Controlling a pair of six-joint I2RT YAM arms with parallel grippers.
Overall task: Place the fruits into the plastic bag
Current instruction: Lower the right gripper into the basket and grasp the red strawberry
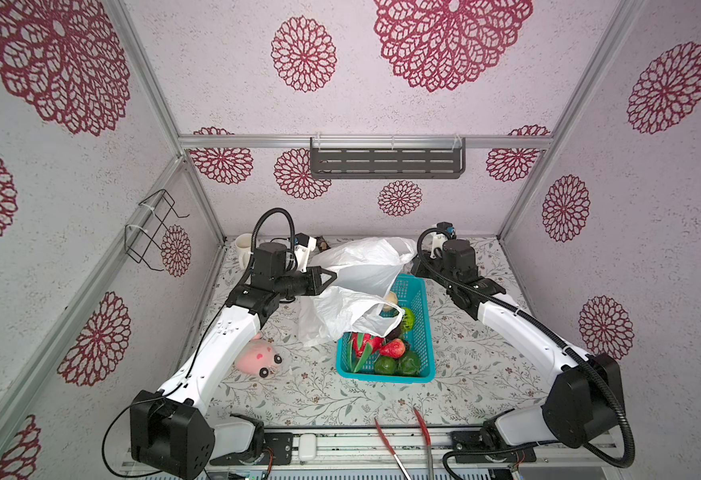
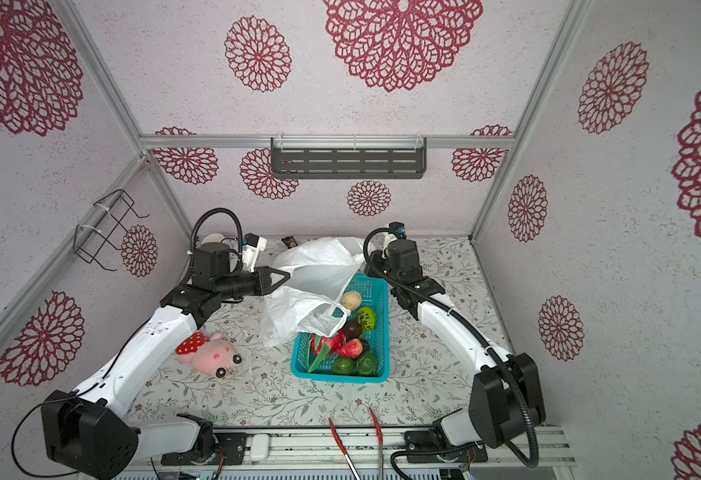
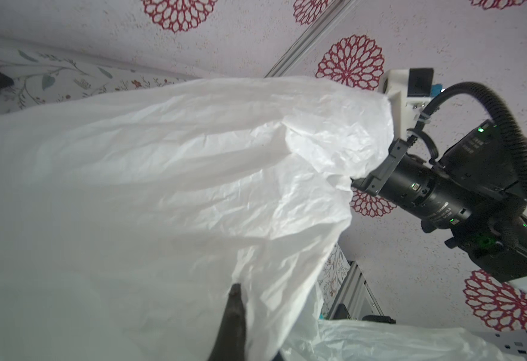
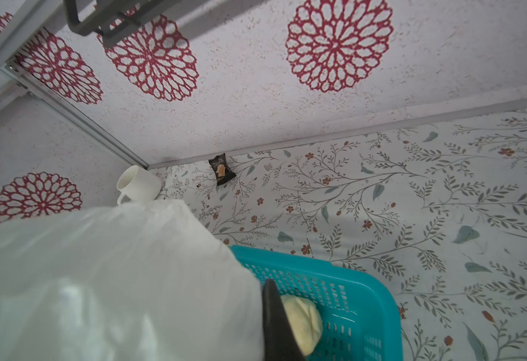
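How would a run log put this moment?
left pincer: shut on thin white plastic bag; right pincer: unclear; toy fruits: in teal perforated basket

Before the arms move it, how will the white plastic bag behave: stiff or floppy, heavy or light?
Probably floppy: the plastic bag is crinkled and sags over the teal basket where nothing holds it. Likely light, since the left gripper holds up a wide sheet by one edge. It may snag on the basket rim, which its loop handle drapes across.
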